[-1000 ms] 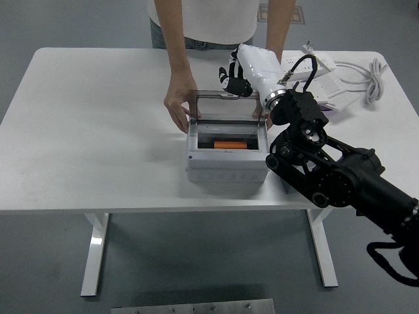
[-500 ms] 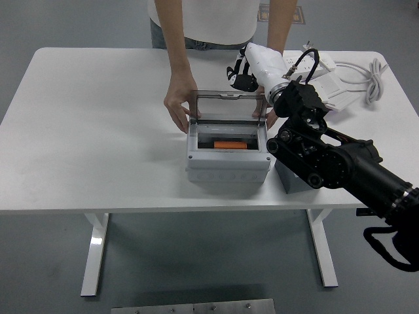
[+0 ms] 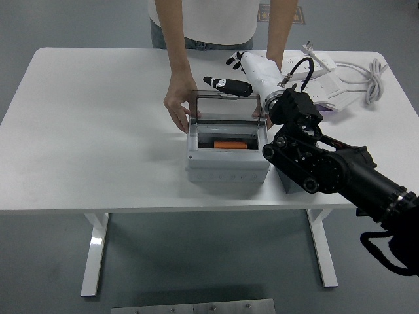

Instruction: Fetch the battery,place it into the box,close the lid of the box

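Right hand [image 3: 230,84] hovers with fingers stretched flat and holding nothing, just over the top edge of the upright lid [image 3: 226,104]. An orange battery [image 3: 230,144] already lies inside the grey box [image 3: 227,157] near the worktop [image 3: 98,131] middle, so closing is the step in hand. Next, the fingers must press the lid forward and down. A person's hands [image 3: 177,104] steady the box from the far side.

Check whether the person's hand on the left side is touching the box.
Touching. The head view shows the person's hand pressed against the box at its rear left corner, with no gap.
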